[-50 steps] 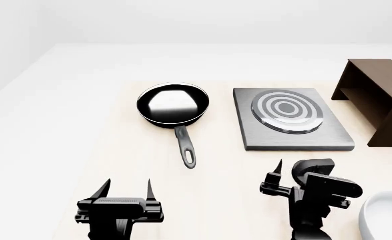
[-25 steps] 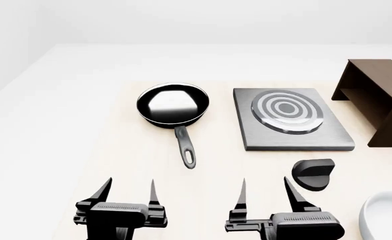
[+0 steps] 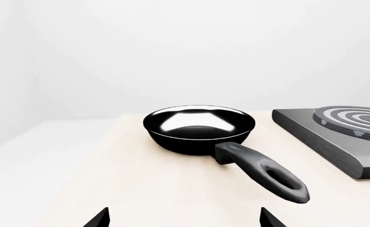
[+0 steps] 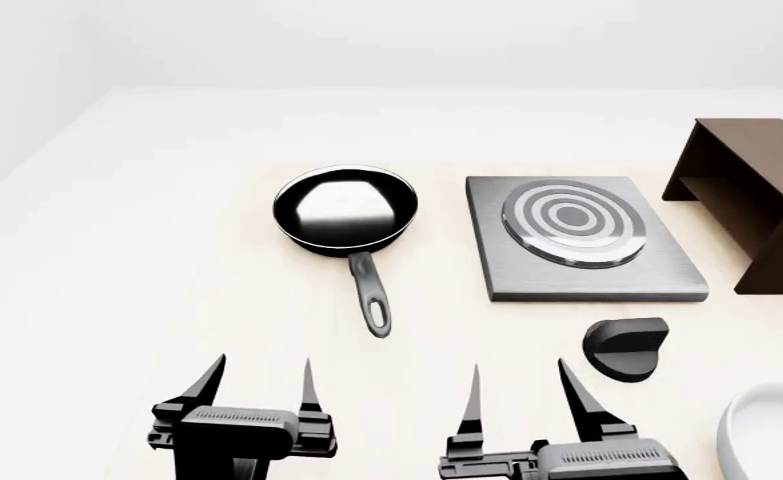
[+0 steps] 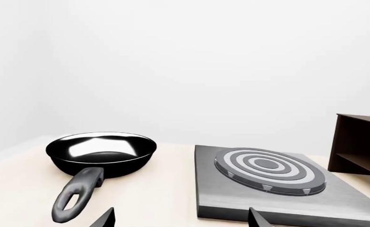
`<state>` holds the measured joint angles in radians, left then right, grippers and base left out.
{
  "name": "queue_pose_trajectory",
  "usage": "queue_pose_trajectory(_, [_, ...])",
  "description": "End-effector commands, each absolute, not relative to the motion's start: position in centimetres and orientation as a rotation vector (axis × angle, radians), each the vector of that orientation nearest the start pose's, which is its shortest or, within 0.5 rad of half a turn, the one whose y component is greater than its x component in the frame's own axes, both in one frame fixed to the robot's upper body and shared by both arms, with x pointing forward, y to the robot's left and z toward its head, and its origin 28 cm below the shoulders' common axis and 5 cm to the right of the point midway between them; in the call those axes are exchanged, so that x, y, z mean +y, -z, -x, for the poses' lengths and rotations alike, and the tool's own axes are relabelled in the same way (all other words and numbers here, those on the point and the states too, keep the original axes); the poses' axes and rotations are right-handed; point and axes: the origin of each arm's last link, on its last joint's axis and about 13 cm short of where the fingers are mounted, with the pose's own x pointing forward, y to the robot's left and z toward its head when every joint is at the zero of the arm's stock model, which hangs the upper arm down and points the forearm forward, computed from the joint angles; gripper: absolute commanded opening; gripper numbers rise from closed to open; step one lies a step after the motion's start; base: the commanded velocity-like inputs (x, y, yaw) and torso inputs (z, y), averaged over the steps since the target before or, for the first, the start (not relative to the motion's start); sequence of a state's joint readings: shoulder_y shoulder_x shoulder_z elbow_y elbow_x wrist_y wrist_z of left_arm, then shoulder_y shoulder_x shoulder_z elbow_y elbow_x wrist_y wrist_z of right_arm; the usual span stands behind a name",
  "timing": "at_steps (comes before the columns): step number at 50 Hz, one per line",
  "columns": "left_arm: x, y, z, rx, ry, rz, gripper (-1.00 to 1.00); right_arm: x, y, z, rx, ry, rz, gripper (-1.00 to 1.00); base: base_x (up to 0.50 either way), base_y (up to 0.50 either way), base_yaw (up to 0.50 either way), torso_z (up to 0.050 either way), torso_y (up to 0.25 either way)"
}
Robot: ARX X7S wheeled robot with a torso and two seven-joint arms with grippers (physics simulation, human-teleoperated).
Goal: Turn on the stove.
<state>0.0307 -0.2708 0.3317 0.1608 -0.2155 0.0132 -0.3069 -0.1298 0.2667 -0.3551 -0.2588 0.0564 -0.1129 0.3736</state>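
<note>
Stove: flat square slab, brushed grey metal, rounded edges, round burner of concentric silver and dark rings, slightly raised. Sits on the pale wood-grain desk, right of centre in the head view. Knob: small, black, matte, round with a raised ridge across the top, lying on the desk just in front of the slab's near right corner, apart from it.

Right hand: black, two thin pointed fingers, spread apart, nothing between them. It hangs low at the near edge, knob just to its right and a bit further out, not touching. Slab well ahead of it. The right wrist view shows the stove straight ahead, with both fingertips at the frame edge.

Left hand: same build, fingers apart, holding nothing, well left of the stove.

Frying pan: glossy black, round, shallow, long looped handle pointing toward the robot, just left of the slab. Dark brown wooden shelf at far right, beside the slab. White rounded object at the near right corner, cut off.
</note>
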Motion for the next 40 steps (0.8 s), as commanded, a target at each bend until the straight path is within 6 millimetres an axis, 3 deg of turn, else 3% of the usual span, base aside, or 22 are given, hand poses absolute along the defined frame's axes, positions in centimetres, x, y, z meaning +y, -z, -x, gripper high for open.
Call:
queue_pose_trajectory(1, [19.6, -3.1, -19.3, -0.059, 0.053, -0.010, 1.00, -7.8, -4.0, -16.9, -0.198, -0.035, 0.075, 1.00, 0.00, 0.00, 0.00, 0.000, 0.000])
queue_pose_trajectory(23, [19.6, -3.1, -19.3, -0.060, 0.054, -0.011, 1.00, -7.8, -4.0, -17.0, -0.199, -0.034, 0.073, 1.00, 0.00, 0.00, 0.00, 0.000, 0.000])
queue_pose_trajectory(40, [19.3, -5.2, -17.3, -0.140, 0.068, -0.027, 1.00, -7.8, -6.5, -14.7, -0.280, -0.070, 0.030, 1.00, 0.00, 0.00, 0.00, 0.000, 0.000])
